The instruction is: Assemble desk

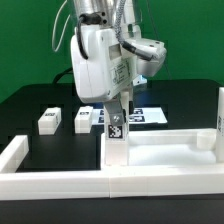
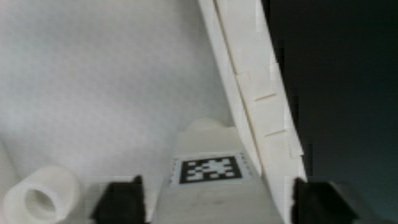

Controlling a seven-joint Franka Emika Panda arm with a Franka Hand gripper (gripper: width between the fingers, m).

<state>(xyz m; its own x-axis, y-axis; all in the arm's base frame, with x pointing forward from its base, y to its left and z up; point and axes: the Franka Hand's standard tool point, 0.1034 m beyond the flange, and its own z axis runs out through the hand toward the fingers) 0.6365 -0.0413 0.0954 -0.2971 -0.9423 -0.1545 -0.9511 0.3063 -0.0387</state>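
you seem to be screwing the upright leg into a corner of the tabletop panel; jaws stand open astride it, letting it go.

A plain green backdrop wall is filling the rear, evenly lit. A matte black work table is spreading below it, catching soft light. A long low white border wall is running along its near edge, and the marker board is lying flat toward the back.
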